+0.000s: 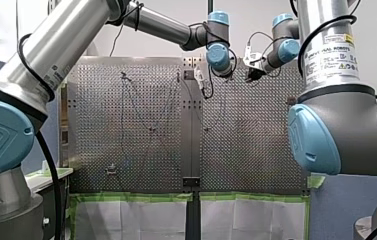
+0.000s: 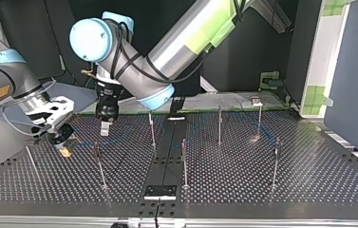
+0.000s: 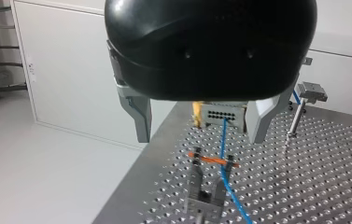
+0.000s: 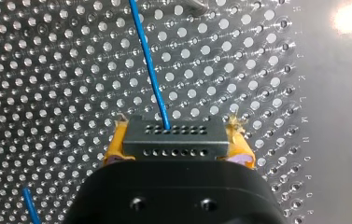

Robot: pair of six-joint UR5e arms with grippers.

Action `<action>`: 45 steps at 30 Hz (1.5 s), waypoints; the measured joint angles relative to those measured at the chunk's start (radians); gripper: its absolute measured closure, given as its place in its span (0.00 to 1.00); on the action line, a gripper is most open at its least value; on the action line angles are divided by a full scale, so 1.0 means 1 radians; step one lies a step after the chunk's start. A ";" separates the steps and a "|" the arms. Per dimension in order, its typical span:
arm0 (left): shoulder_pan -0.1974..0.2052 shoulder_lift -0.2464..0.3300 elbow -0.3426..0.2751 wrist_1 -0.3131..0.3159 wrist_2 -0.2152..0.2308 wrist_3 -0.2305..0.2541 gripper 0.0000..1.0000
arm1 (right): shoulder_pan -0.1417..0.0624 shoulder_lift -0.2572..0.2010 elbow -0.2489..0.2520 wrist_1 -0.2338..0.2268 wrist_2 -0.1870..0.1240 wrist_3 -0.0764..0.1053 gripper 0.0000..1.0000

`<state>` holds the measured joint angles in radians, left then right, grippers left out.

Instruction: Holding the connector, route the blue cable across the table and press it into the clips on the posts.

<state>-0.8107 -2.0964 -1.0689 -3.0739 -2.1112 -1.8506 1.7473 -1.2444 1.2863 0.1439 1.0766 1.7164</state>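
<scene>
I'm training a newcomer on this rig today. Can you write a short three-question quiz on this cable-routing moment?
1. True or false: my left claw is open and holds nothing.
2. Which claw holds the connector? A) my left claw B) my right claw C) neither
3. Fill in: the cable leaving the connector is ____ in colour.
Key: 1 true; 2 B; 3 blue.
</scene>
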 joint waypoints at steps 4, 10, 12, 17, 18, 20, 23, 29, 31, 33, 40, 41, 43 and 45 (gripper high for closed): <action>0.005 0.033 -0.033 0.018 -0.001 0.007 0.00 | 0.001 0.000 0.000 0.002 0.000 0.000 1.00; 0.016 0.085 -0.084 0.057 -0.003 0.010 0.00 | 0.005 0.000 0.000 0.004 0.000 -0.001 1.00; 0.020 0.105 -0.105 0.076 -0.005 0.004 0.00 | 0.006 0.000 0.000 0.004 0.000 -0.001 1.00; 0.028 0.153 -0.153 0.124 -0.023 -0.019 0.00 | 0.006 0.000 0.000 0.006 0.000 -0.002 1.00; 0.028 0.161 -0.161 0.132 -0.025 -0.021 0.00 | 0.006 0.000 0.000 0.006 0.000 -0.002 1.00; 0.029 0.178 -0.178 0.149 -0.029 -0.026 0.00 | 0.005 0.000 0.000 0.006 0.001 -0.001 1.00; 0.029 0.204 -0.204 0.175 -0.030 -0.044 0.00 | 0.004 0.000 0.000 0.006 0.001 -0.001 1.00; 0.030 0.260 -0.260 0.231 -0.031 -0.089 0.00 | 0.001 0.000 0.000 0.007 0.001 -0.001 1.00; 0.031 0.278 -0.278 0.249 -0.031 -0.095 0.00 | 0.001 0.000 0.000 0.008 0.001 -0.001 1.00; 0.032 0.297 -0.297 0.268 -0.031 -0.097 0.00 | 0.000 0.000 0.000 0.008 0.002 0.000 1.00; 0.036 0.351 -0.352 0.322 -0.032 -0.098 0.00 | 0.000 0.000 0.000 0.008 0.001 0.001 1.00; 0.037 0.360 -0.360 0.331 -0.032 -0.099 0.00 | 0.000 0.000 0.000 0.008 0.001 0.000 1.00; 0.038 0.374 -0.373 0.344 -0.032 -0.099 0.00 | 0.000 0.000 0.000 0.008 0.001 0.000 1.00; 0.040 0.391 -0.391 0.361 -0.032 -0.100 0.00 | 0.000 0.000 0.000 0.008 0.002 0.000 1.00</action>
<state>-0.7707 -1.7059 -1.4595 -2.7126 -2.1433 -1.9506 1.7475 -1.2446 1.2863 0.1519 1.0781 1.7166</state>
